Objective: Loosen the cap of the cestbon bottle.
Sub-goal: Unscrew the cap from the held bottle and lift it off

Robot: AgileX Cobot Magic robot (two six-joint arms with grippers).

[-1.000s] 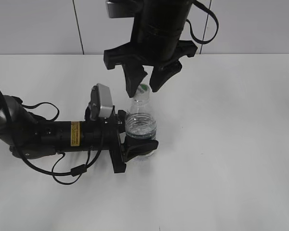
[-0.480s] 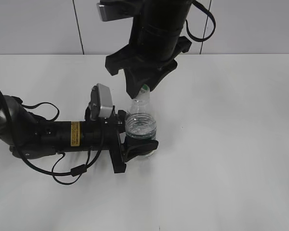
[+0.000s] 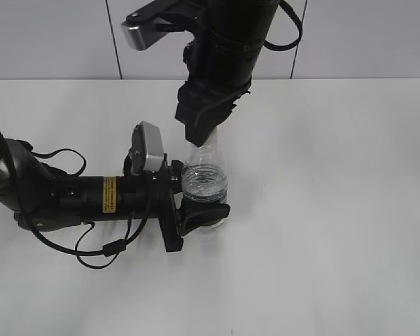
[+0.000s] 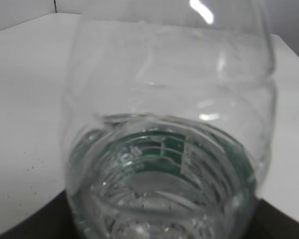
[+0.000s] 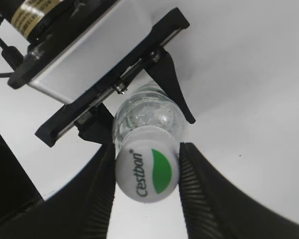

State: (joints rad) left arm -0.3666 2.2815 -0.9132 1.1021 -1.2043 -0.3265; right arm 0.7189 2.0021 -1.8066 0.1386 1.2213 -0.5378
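Observation:
The cestbon bottle [image 3: 204, 183], clear with a green label band, stands upright on the white table. My left gripper [image 3: 200, 196] reaches in from the left and is shut on the bottle's body; in the left wrist view the bottle [image 4: 169, 139] fills the frame. My right gripper [image 3: 199, 136] comes down from above and covers the cap in the exterior view. In the right wrist view the white cap [image 5: 148, 169] with its green mark sits between both ribbed fingers [image 5: 97, 194], which touch its sides. Below the cap is the bottle [image 5: 145, 113].
The white table [image 3: 336, 210] spreads to the right and front of the bottle. The left arm and its cables [image 3: 63, 199] lie along the table at the left. A grey panelled wall [image 3: 49, 35] stands behind.
My right gripper's jaws have closed from a wide spread onto the cap, and its wrist has turned. The left gripper and bottle have stayed still.

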